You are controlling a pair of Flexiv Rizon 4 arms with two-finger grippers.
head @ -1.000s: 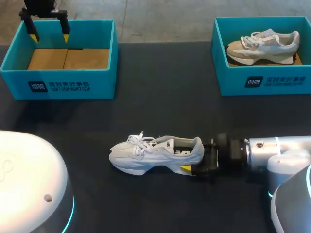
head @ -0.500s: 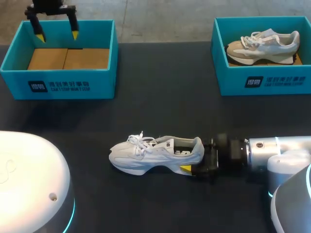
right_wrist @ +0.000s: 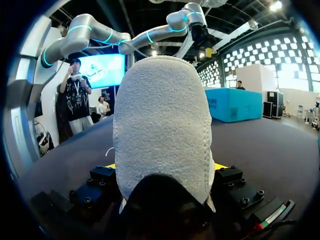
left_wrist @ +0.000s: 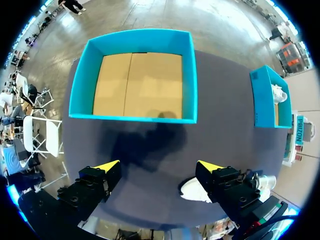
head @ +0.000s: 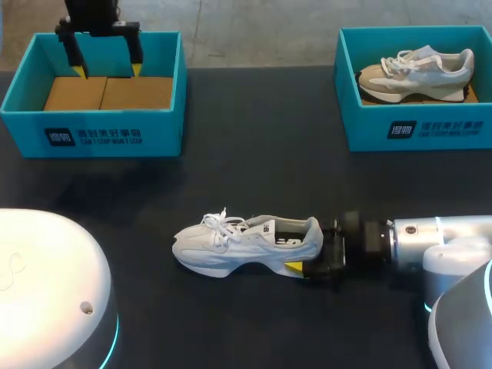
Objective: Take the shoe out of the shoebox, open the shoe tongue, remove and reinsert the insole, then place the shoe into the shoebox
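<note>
Shoe (head: 246, 244) is probably light with a soft upper; hold at the stiffer heel, where right gripper (head: 310, 254) is clamped; left gripper (head: 108, 70) hangs open above shoebox (head: 92, 138)

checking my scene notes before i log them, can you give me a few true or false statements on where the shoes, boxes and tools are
1. The white shoe lies on the table, outside both boxes. True.
2. The left tool holds an insole. False: it hangs open and empty by the left shoebox.
3. The right shoebox is empty. False: a beige shoe lies in it.
4. The right tool grips the white shoe at its heel. True.
</note>
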